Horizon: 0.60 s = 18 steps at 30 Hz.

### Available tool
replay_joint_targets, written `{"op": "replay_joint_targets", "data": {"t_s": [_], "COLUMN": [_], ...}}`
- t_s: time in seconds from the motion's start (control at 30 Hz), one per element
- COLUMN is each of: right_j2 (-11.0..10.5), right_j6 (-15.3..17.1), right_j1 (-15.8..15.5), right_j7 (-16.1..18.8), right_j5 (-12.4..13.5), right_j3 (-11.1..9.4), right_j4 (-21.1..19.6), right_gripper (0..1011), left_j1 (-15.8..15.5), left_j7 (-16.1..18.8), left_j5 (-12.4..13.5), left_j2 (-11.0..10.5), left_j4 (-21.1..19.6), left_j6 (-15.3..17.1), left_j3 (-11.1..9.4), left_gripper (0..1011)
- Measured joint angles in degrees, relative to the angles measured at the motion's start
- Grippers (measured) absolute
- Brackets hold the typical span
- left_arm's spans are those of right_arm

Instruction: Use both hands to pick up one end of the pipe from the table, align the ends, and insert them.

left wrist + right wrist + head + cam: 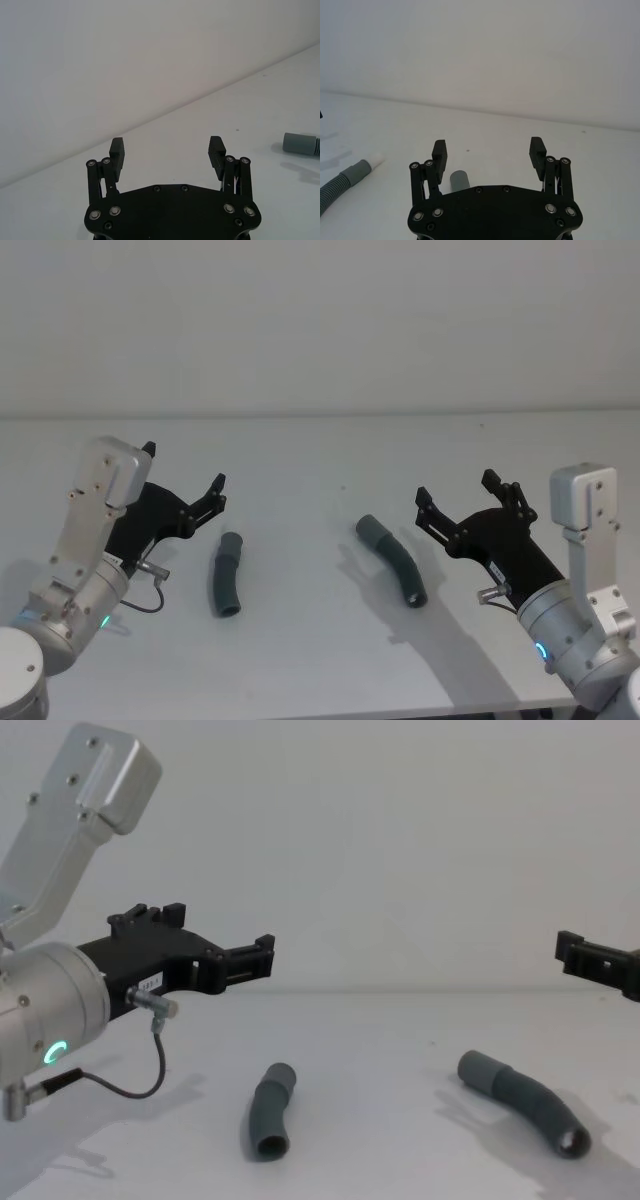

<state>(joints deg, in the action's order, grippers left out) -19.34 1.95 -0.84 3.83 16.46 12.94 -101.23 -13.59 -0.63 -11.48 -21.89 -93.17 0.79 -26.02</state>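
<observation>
Head view: two short grey hoses are seen lying well apart on the white worktop [320, 455]. The left hose [228, 575] lies near the left gripper [184, 466], the right hose [392, 560] near the right gripper [456, 488]. Left wrist view: the jaws are spread open and empty. Right wrist view: the jaws are likewise open, with a smooth cuff [460, 179] seen just beyond them. Chest view: both grippers are held above the worktop. The hoses are judged light and bendy, so each is best gripped close behind its cuff.
</observation>
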Motion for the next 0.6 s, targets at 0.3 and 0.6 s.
{"op": "replay_joint_targets", "data": {"t_s": [0.3, 0.6], "right_j2": [0.00, 0.00], "right_j6": [0.00, 0.00], "right_j1": [0.00, 0.00], "right_j7": [0.00, 0.00], "right_j5": [0.00, 0.00], "right_j3": [0.00, 0.00], "right_j4": [0.00, 0.00], "right_gripper": [1002, 1002], "left_j1": [0.00, 0.00], "left_j7": [0.00, 0.00], "left_j5": [0.00, 0.00], "left_j2": [0.00, 0.00], "left_j4": [0.00, -0.01], "left_j6": [0.00, 0.00], "left_j3": [0.00, 0.00], "left_gripper": [1001, 1001]}}
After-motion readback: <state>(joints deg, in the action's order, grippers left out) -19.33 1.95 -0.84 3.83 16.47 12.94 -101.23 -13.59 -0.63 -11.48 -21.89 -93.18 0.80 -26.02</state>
